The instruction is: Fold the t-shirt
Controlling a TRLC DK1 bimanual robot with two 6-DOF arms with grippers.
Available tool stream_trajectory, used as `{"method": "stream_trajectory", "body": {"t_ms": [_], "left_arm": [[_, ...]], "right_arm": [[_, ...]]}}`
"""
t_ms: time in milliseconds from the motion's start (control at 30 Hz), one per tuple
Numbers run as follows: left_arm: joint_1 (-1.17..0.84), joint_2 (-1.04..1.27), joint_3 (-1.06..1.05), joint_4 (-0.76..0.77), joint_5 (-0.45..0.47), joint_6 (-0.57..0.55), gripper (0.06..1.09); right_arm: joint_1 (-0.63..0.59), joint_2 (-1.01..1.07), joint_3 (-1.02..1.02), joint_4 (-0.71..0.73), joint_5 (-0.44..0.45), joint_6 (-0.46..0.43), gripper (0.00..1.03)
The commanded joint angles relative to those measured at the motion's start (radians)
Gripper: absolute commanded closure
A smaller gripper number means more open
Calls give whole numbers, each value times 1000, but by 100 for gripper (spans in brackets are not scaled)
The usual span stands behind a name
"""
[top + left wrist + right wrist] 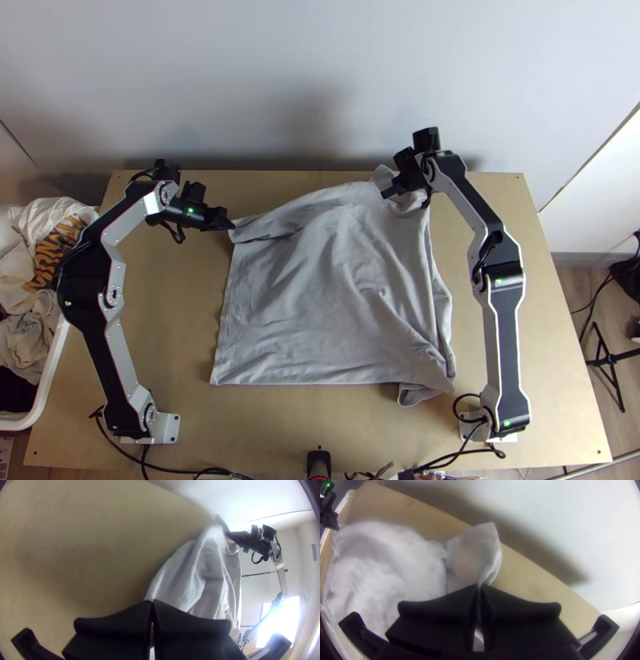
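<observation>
On the table, the t-shirt stretches from my left fingers to my right fingers; clothes lie farther left.

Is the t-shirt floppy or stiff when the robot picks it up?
Probably floppy: the t-shirt lies in soft wrinkles, and cloth bends between the left gripper and the right gripper. It looks thin, so it's likely light for its size. The bunched corner near the right arm's base might drag or fold under if pulled.
</observation>
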Motion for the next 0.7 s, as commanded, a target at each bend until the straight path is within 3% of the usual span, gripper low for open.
{"method": "stream_trajectory", "body": {"t_ms": [0,333,667], "left_arm": [[15,-50,-11,-9,2,2,105],[20,-119,-20,-21,4,10,105],[-28,-235,-109,-57,21,100,105]], "right_arm": [[-6,-92,-77,-6,-27,8,98],[25,-253,-252,62,-85,62,99],[19,-514,-628,198,-97,82,99]]}}
